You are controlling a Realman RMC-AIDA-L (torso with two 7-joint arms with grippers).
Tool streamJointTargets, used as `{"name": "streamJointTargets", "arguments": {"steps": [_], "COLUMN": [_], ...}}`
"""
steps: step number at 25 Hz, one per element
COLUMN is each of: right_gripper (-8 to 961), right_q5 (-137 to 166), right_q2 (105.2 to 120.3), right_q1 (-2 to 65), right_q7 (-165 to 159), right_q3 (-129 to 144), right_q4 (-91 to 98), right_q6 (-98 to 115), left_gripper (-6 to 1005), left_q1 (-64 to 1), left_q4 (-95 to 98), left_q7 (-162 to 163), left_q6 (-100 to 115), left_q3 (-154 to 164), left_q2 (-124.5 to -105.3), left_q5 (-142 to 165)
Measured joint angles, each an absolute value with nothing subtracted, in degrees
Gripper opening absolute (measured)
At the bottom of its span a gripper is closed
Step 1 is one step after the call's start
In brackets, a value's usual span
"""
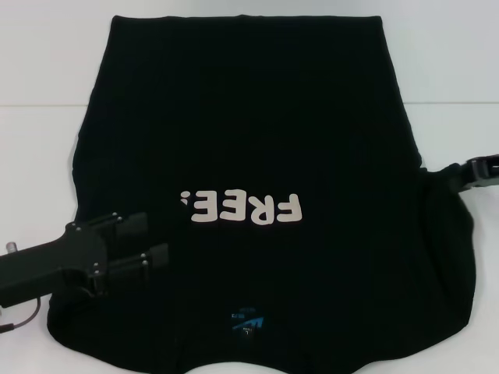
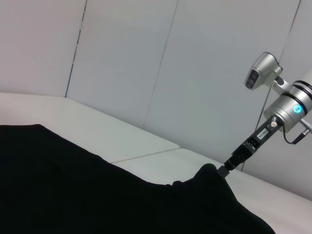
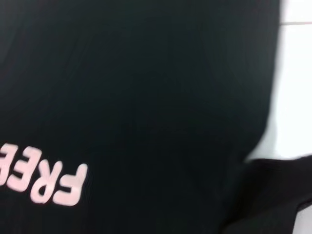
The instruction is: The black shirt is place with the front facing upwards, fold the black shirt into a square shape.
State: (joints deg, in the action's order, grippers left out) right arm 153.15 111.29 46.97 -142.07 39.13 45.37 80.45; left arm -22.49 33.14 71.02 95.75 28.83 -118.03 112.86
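Flat on the table [image 1: 31, 156], black shirt [image 1: 249, 132], left gripper [image 1: 152, 241] parted above it, right gripper [image 1: 444, 178] pinching its sleeve.

black shirt [image 1: 249, 132]: matt ribbed cloth | table [image 1: 39, 156]: smooth white

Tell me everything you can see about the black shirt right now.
The black shirt is a plain dark cloth tee lying front up on the white table, collar nearest the robot, with pale "FREE!" lettering across the chest and a small blue neck label. Its sleeves look folded in. The right gripper meets the cloth at the shirt's right edge, where it bunches up. The left gripper, fingers apart, sits over the left shoulder area.
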Motion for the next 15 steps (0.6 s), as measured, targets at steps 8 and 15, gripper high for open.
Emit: {"name": "streamJointTargets", "arguments": {"steps": [8, 15], "right_gripper": [60, 119], "right_q5": [152.96, 150.36], "right_q2": [114.42, 115.71], "right_q1": [51.48, 51.74], "right_q7": [-139.97, -137.87], "right_q3": [46.39, 47.21], "right_q4": [45.44, 46.16], "right_q6": [81.06, 82.03], "left_gripper": [738, 735], "left_q1": [-22.97, -23.09], "left_q4": [33.13, 32.84], "left_q7": [71.05, 71.1], "left_q6": [95.38, 94.73], "left_q3": [28.82, 28.83], "left_q2": [-118.02, -118.02], "left_q5": [112.92, 112.9]}}
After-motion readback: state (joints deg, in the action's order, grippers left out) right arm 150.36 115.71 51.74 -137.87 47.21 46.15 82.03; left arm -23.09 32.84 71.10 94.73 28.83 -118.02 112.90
